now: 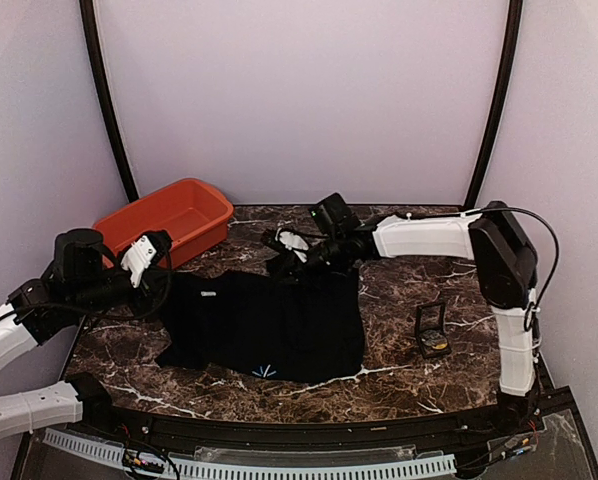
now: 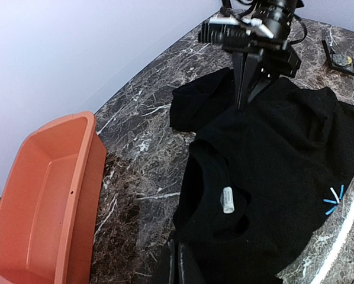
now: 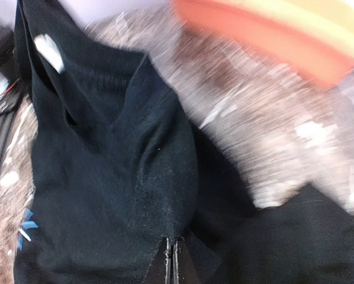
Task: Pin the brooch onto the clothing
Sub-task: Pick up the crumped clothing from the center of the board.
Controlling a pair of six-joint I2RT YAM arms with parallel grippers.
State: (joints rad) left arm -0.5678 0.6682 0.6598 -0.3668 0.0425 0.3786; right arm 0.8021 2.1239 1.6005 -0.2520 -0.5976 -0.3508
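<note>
The right tool (image 3: 172,260) is clamped on a fold of the black T-shirt (image 3: 106,177); the left tool (image 2: 177,263) is pressed together near its collar.

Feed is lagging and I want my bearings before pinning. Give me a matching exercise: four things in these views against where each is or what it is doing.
Things:
1. orange plastic tub
2. small black hinged case
3. light-blue starburst print
4. right hand

Places or states:
A. shut on the far side of the black short-sleeved T-shirt
B. standing open on the marble-patterned table, right of the shirt
C. far-left part of the table
D. by the shirt's near edge

Pairs: 1-C, 2-B, 3-D, 4-A
</note>
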